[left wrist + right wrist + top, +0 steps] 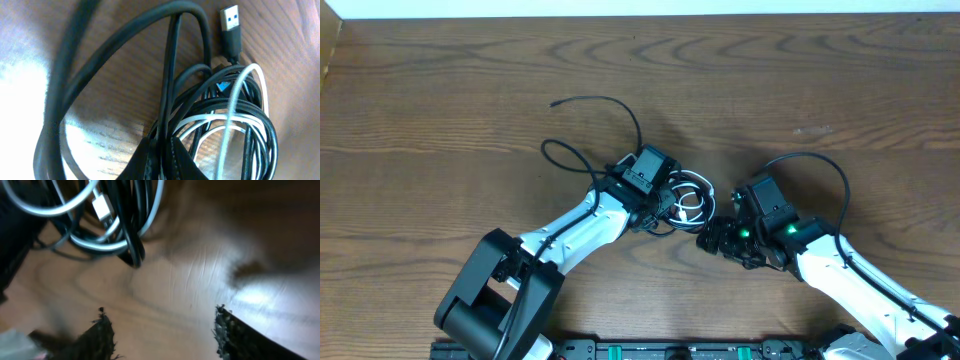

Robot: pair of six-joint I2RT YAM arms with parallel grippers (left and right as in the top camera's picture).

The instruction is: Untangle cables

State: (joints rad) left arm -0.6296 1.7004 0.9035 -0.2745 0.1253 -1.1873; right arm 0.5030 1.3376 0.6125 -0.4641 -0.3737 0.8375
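Clamping the left gripper (162,156) on a black strand of the cables (684,196), bundled on the table (440,100). Hovering the right gripper (161,316) parted and empty, bundle lying just ahead, leftward of its jaws.

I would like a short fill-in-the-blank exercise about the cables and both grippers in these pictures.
1. The left gripper has its jaws shut on ___ cords of the cable bundle.
2. The USB plug has a ___ insert.
3. The right gripper has its jaws ___, holding nothing.
4. One strand is ___.
Missing words: black; blue; open; white.
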